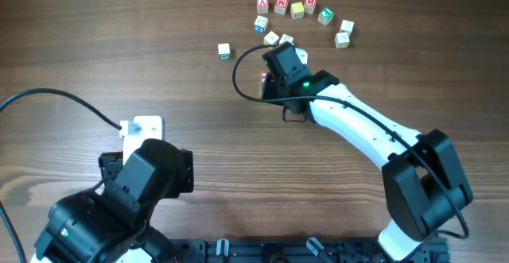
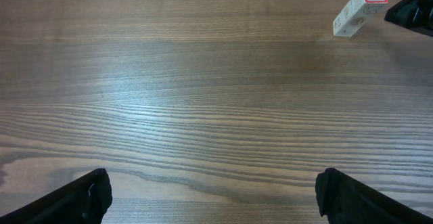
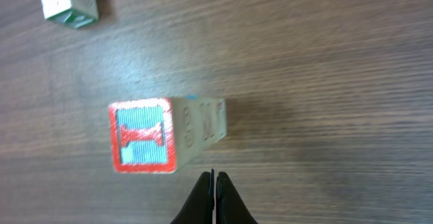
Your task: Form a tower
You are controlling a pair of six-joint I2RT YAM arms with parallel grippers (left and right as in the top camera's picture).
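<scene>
My right gripper (image 3: 214,176): jaws pressed together, pinching nothing, tips just beside the tower (image 3: 166,136), which stands centre-left in my right wrist view, red-marked face up. My left gripper (image 2: 213,198): jaws spread wide over the table (image 2: 203,102), with the tower well apart in that view's upper right.

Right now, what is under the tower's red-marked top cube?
Pale wooden cubes of the tower, a blue edge showing. The top cube hides most of them; their count is unclear.
</scene>
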